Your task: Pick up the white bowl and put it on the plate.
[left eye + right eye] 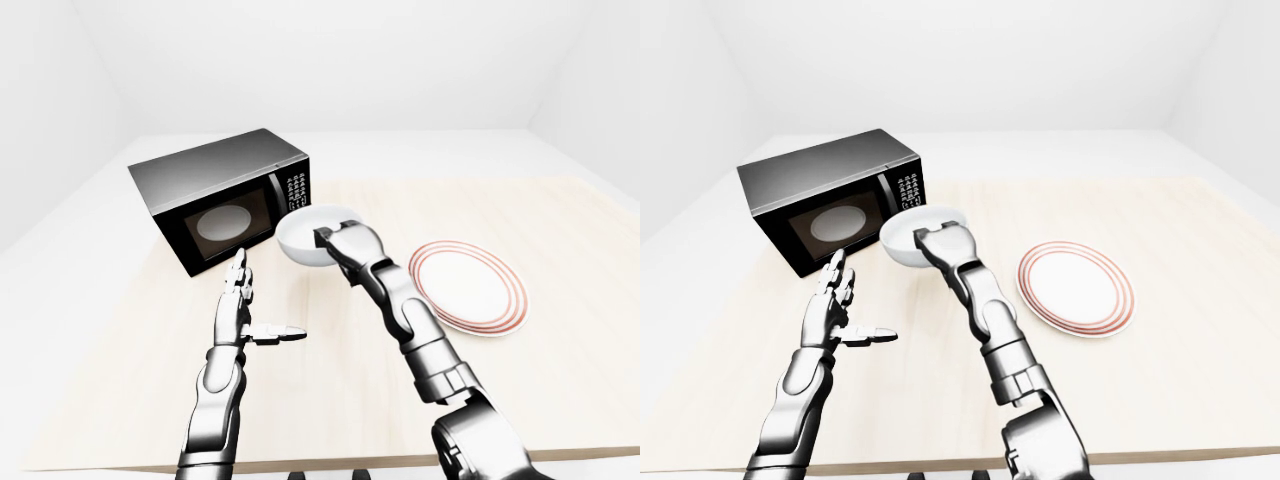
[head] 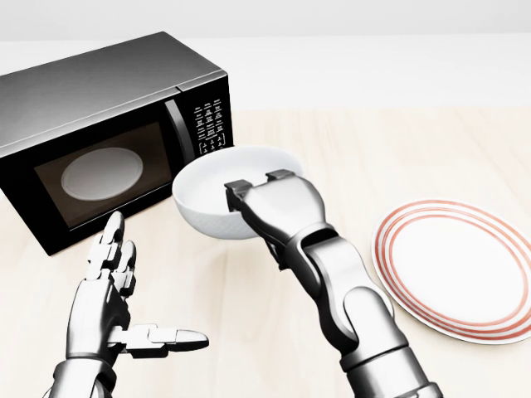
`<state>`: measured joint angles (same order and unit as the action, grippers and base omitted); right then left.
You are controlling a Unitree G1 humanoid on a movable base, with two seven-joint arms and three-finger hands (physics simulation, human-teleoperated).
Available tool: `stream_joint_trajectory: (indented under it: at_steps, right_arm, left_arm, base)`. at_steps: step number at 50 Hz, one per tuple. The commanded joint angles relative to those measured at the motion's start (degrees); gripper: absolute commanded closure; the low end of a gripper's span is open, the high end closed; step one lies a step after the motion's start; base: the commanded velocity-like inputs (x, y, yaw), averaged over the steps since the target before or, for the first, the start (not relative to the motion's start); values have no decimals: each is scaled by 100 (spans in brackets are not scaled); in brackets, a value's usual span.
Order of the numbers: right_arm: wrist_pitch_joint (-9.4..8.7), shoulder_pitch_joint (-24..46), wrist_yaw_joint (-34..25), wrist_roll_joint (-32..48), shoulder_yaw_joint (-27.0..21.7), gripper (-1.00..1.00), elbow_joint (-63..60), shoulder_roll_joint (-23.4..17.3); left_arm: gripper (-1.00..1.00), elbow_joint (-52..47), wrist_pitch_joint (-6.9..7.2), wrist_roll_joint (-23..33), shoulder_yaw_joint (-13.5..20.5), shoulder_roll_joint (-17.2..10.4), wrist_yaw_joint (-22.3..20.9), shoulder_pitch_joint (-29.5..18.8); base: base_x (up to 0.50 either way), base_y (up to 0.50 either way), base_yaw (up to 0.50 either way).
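Observation:
The white bowl [image 2: 217, 192] hangs in the air above the table, close to the microwave's control panel in the head view. My right hand [image 2: 259, 187] is shut on the bowl's near rim, fingers hooked over the edge. The plate [image 2: 459, 267], white with red rings, lies flat on the table at the right of the head view, well apart from the bowl. My left hand [image 2: 124, 307] floats at the lower left with its fingers spread and thumb pointing right, holding nothing.
A black microwave [image 2: 99, 133] with its door shut stands at the upper left on the pale wooden table [image 2: 373, 149]. The table's bottom edge [image 1: 330, 462] shows in the left-eye view.

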<state>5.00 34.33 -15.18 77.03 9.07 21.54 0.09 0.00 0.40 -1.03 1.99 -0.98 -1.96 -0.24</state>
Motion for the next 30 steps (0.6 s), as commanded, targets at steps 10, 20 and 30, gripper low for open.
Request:
stream_joint_trajectory:
  at_steps: [10, 20, 30]
  right_arm:
    - [0, 151, 1167, 425, -178, 100, 93, -264]
    - [0, 119, 1580, 453, -330, 100, 200, -492]
    - [0, -61, 1738, 453, -444, 100, 54, -713]
  left_arm:
    - [-100, 0, -2, 0, 0, 1, 1, 0]
    - [-100, -18, 10, -13, 4, -6, -28, 12]
    - [-100, 5, -26, -14, 6, -4, -35, 23]
  base:
    - [0, 0, 0]
    - [0, 0, 0]
    - [0, 0, 0]
